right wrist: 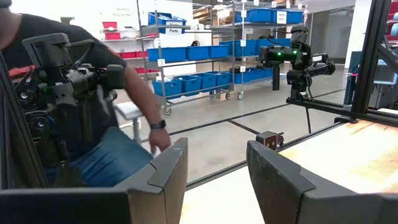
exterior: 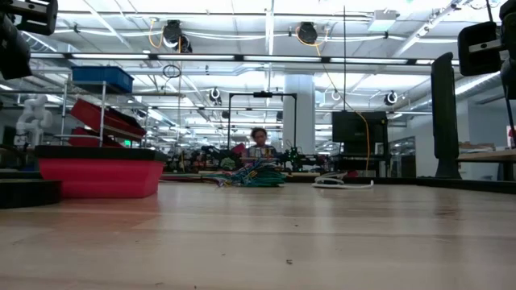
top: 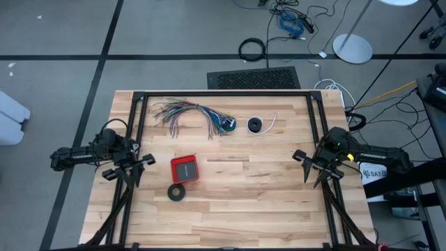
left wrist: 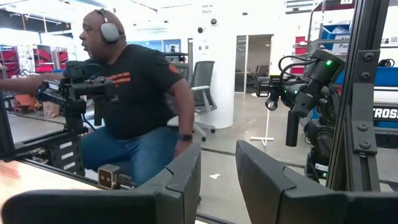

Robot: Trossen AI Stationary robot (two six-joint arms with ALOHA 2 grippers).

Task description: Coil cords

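At the far side of the bench lies the teal-green wire — apparently a small coil — with the white cord just beside it. The left gripper and right gripper hover at opposite edges — fingers parted, empty.

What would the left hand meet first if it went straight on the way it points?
Probably nothing: the left hand points level above the wooden table, so it likely passes over the table's near edge; height is uncertain.
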